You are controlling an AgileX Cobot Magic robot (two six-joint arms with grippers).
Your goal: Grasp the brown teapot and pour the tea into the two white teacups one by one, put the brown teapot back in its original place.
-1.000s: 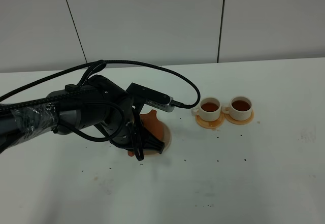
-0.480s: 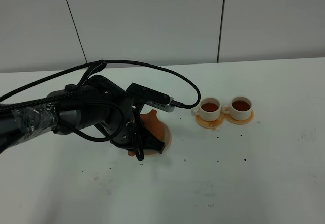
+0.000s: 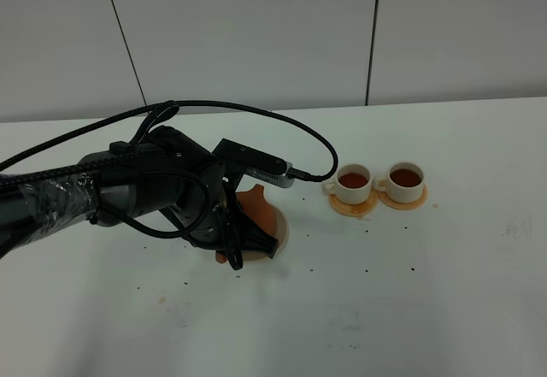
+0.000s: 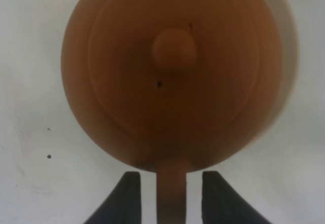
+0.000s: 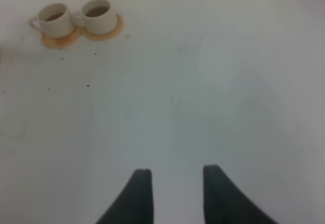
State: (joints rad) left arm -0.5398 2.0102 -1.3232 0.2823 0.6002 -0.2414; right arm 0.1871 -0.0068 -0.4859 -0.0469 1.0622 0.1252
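Note:
The brown teapot (image 4: 172,76) sits upright on the pale beige disc (image 3: 283,228), its original place. Seen from above in the left wrist view, it shows its knobbed lid. My left gripper (image 4: 171,174) is open, with one finger on either side of the teapot's handle (image 4: 170,198) and a narrow gap on each side. From the high camera, the left gripper (image 3: 245,249) and arm cover most of the teapot (image 3: 259,205). The two white teacups (image 3: 353,182) (image 3: 404,179) stand to the right, both holding dark tea. My right gripper (image 5: 176,170) is open over bare table, holding nothing.
Each cup rests on a thin orange coaster (image 3: 352,207), and both cups also show in the right wrist view (image 5: 53,20) (image 5: 99,14). A black cable (image 3: 282,125) arcs over the left arm. Small dark specks dot the white table (image 3: 410,309).
The left gripper's fingers beside the teapot handle look slightly wider apart than before. The arm, teapot and cups have stayed in place.

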